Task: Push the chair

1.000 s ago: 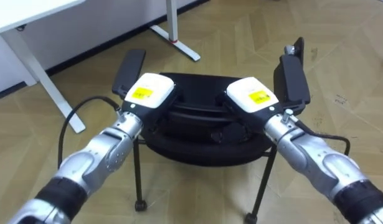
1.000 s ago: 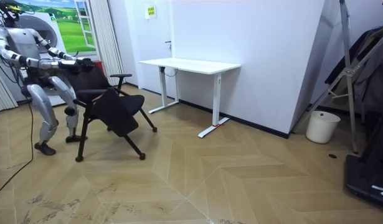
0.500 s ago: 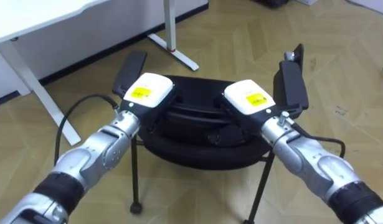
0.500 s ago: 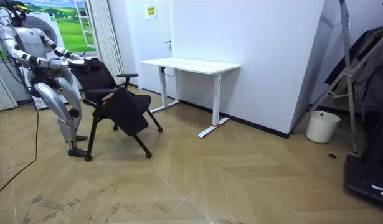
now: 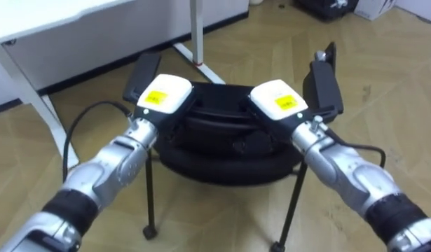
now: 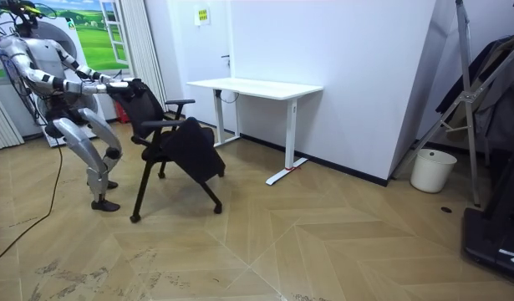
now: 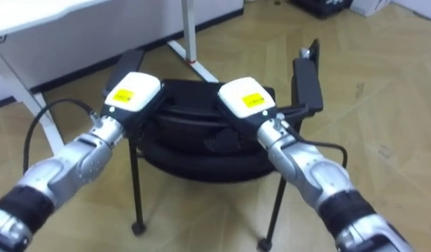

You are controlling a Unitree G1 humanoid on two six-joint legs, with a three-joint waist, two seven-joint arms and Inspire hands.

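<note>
My left hand [image 5: 161, 98] and my right hand [image 5: 277, 102] rest side by side on the back of the black chair [image 5: 222, 164]. A white desk [image 5: 33, 17] stands beyond, left.

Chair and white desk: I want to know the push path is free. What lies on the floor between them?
Only bare wood floor lies between the chair and the desk, as the room view shows.

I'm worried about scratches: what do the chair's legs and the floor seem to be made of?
Chair legs: thin black tubes, probably painted metal, ending in small casters. Floor: matte wood or wood-look planks, judging by grain and herringbone seams.
</note>
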